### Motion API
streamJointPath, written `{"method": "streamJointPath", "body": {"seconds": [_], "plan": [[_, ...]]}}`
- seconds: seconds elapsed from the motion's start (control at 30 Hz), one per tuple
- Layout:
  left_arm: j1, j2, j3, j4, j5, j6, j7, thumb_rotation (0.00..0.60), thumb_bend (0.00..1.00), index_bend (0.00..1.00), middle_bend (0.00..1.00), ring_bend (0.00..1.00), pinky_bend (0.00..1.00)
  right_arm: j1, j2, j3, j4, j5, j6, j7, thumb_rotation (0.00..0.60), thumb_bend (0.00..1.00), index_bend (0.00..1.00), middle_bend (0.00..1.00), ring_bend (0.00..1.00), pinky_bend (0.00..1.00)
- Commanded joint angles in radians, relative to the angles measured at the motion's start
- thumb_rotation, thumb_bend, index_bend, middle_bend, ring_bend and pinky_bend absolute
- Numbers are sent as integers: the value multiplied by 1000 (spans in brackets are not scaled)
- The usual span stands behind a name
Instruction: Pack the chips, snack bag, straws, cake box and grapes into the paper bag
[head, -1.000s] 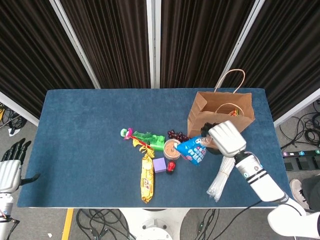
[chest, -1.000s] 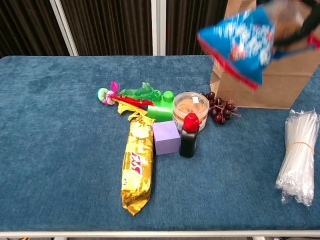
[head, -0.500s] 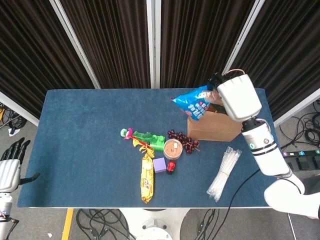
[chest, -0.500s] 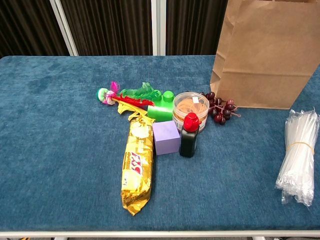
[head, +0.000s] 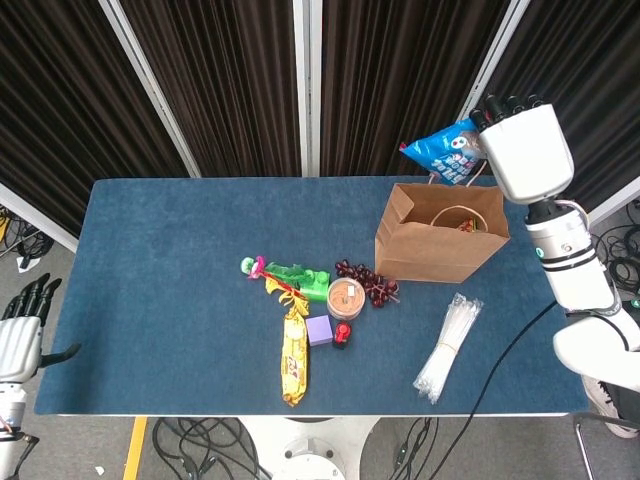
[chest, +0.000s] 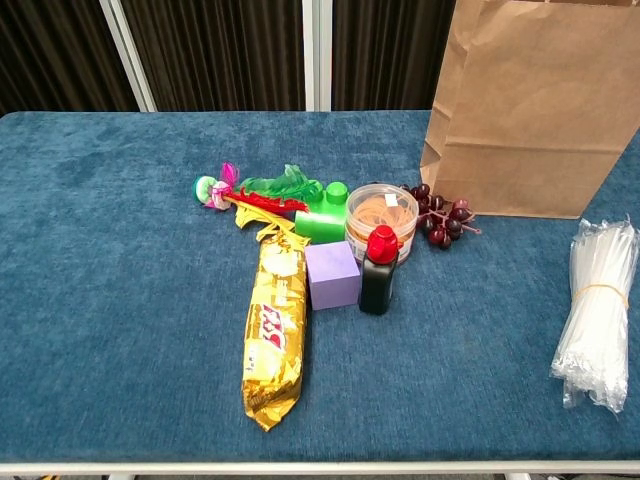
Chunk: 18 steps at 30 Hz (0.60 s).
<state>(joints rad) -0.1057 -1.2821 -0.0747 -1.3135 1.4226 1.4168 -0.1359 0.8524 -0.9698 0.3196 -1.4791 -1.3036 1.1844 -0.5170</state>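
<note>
The blue table (head: 170, 290) is carrying the open paper bag (head: 440, 245) standing upright at its far right, with the right hand (head: 523, 150) gripping the blue snack bag (head: 445, 152) in the air above and behind the bag's mouth. The left hand (head: 22, 335) is hanging off the table's left edge, fingers straight and apart, holding nothing. The bundled straws (chest: 597, 312) are lying near the right edge, the yellow chips (chest: 275, 335) are lying lengthwise beside the purple cake box (chest: 332, 274), and the grapes (chest: 440, 216) are sitting just in front of the bag.

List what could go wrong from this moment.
1. The right hand holds the blue snack bag above the paper bag's far edge; released there, it might fall behind.
2. The grapes lie against the bag's base, so reaching for them may nudge it.
</note>
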Motion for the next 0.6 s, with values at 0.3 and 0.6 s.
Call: {"method": "streamJointPath", "body": {"seconds": [0.3, 0.6], "plan": [[-6, -3, -2, -2, 5, 3, 4, 600, 88, 45, 9, 0, 161, -24, 10, -133, 78, -158, -109, 12, 600, 322, 883, 647, 583, 700], [2, 1, 6, 6, 9, 11, 1, 600, 88, 45, 9, 0, 161, -7, -15, -141, 130, -181, -150, 12, 600, 322, 873, 643, 583, 680]]}}
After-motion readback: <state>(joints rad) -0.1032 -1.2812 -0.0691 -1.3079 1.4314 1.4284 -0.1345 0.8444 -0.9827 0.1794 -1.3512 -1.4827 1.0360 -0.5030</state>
